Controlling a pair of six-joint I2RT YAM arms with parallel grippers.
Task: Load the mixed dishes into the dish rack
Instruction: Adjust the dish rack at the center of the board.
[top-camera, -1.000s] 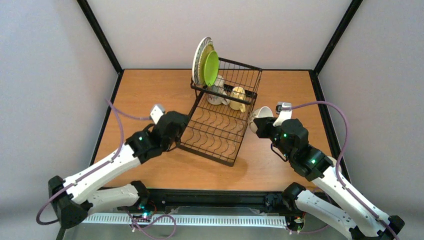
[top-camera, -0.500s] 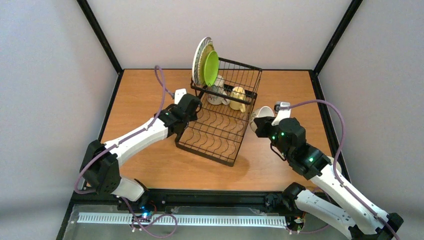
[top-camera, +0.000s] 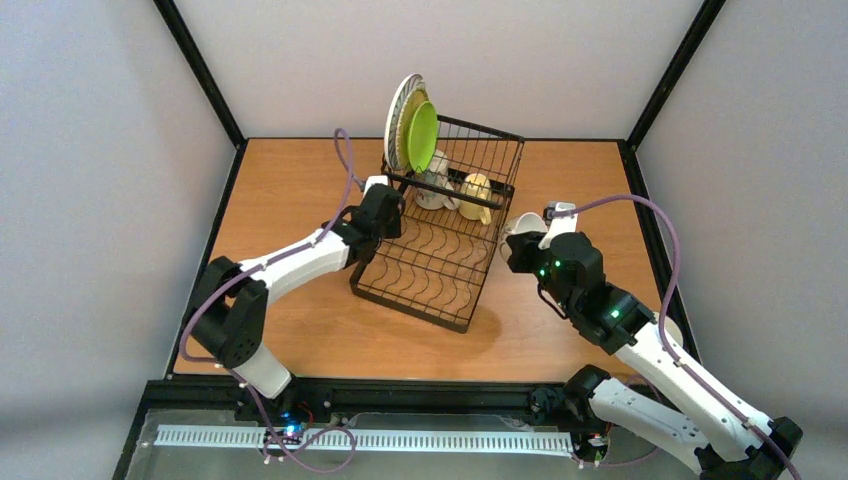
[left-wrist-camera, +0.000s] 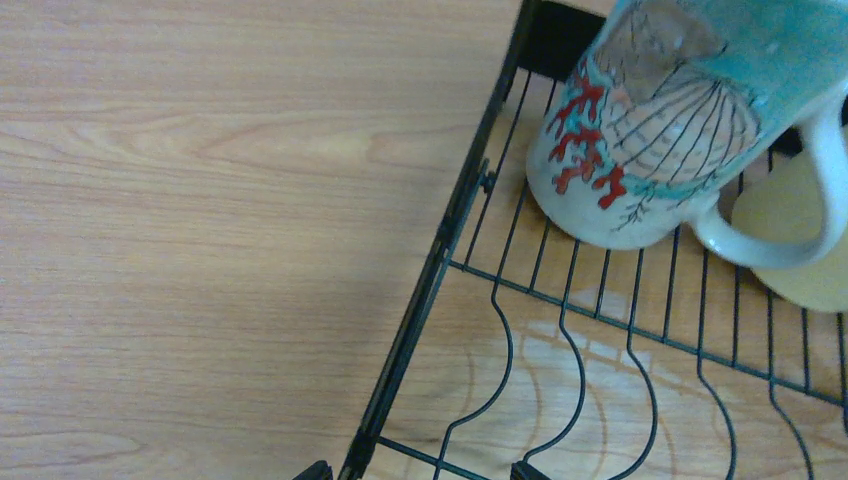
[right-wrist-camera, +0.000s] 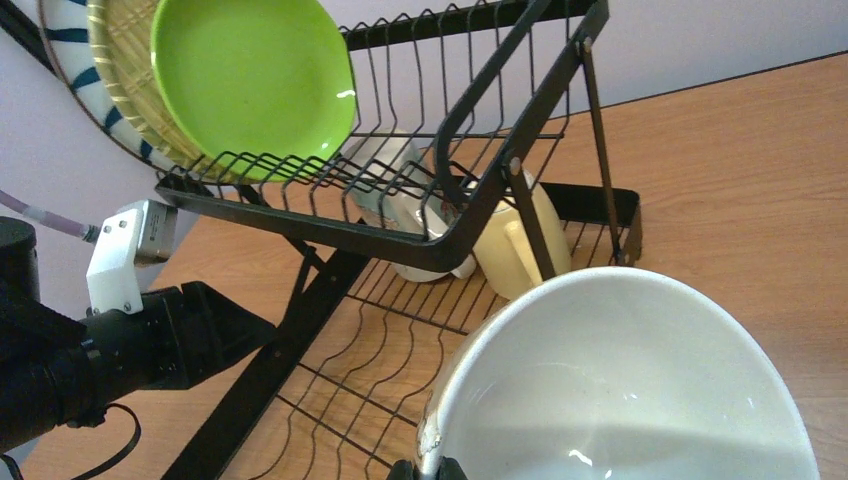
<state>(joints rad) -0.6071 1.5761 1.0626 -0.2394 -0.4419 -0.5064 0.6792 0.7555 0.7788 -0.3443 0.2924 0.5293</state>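
The left arm (top-camera: 300, 262) and the right arm (top-camera: 640, 345) are being seen as white link shells joined by black joint housings, a purple cable (top-camera: 349, 170) is being carried by each, and green lights (top-camera: 557, 266) are being shown on the right one at four o'clock.

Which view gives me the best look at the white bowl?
Right wrist: the bowl fills the lower right, rim and inside clear. Top external shows it small, by the rack's right side. Left wrist misses it.
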